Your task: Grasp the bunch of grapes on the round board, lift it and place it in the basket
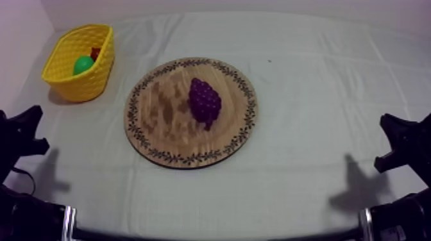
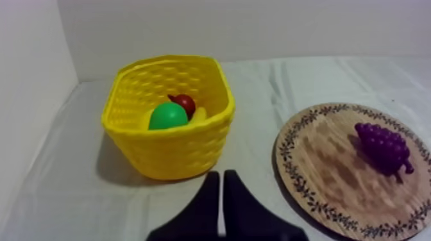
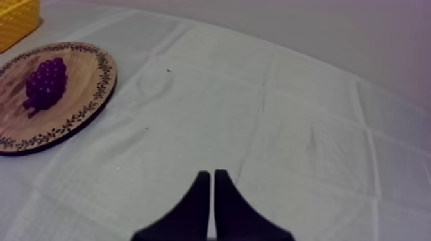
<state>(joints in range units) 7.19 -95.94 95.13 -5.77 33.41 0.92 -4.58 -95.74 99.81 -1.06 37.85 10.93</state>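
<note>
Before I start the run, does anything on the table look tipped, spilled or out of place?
Nothing stands out. The grapes lie on the board, and the basket stands upright, holding a green fruit and a small red fruit.

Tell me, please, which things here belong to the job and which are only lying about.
Job:
- grapes, on the board
- board
- basket, where the grapes must go

Lying about:
- green fruit, in the basket
- small red fruit, in the basket behind the green one
- cloth over the table
</note>
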